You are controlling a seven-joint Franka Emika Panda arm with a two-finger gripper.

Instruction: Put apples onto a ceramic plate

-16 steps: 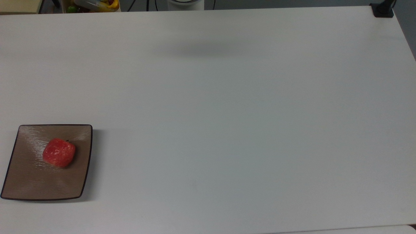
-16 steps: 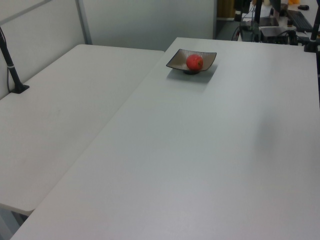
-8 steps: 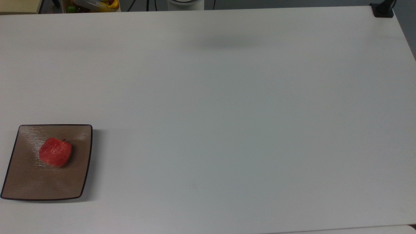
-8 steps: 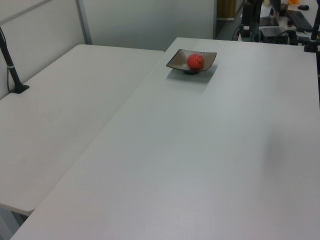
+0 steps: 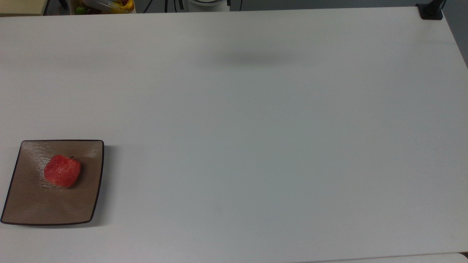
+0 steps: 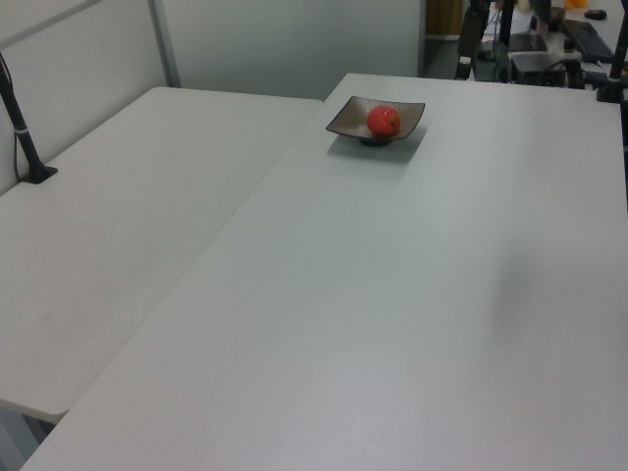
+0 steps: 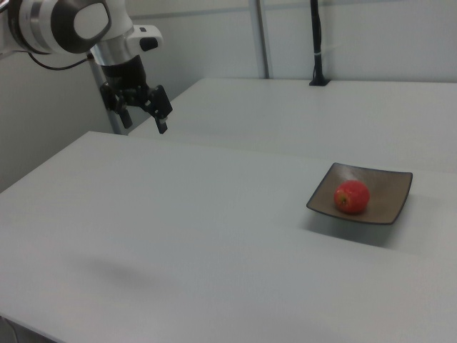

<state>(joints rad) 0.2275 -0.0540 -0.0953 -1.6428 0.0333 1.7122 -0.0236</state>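
Note:
A small red apple rests on the square tan-brown ceramic plate, just above the plate's middle, at the top view's lower left. Apple and plate lie at the table's far end in the left view. In the right view the apple sits on the plate at the right. My gripper hangs open and empty above the table's far left corner in the right view, far from the plate.
The white table stretches wide to the top view's right of the plate. A black clamp sits on its top right corner. A box of fruit lies beyond the top edge. A second table adjoins in the left view.
The apple rolled slightly toward the top view's left on the plate, then came to rest. The arm's shadow near the table's top edge shifted.

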